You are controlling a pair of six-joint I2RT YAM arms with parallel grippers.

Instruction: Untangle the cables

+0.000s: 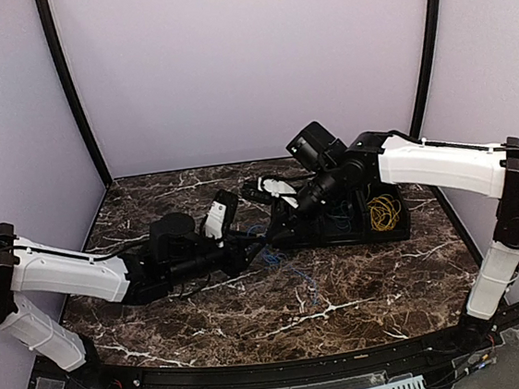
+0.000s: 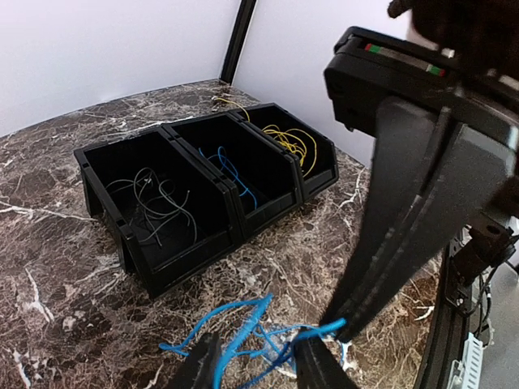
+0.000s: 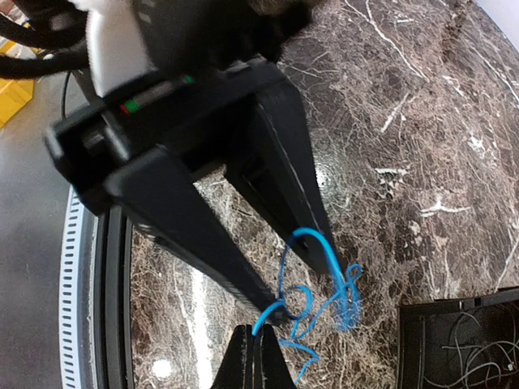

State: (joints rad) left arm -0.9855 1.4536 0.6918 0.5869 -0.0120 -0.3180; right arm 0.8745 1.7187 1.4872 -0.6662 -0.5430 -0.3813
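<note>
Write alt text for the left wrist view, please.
The right hand, shut, pinches a tangled blue cable above the marble table, between the left hand's open fingers. Behind stand three black bins holding more cables.

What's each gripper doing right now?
Left gripper: open, straddling the blue cable above the table.
Right gripper: shut on the blue cable.
</note>
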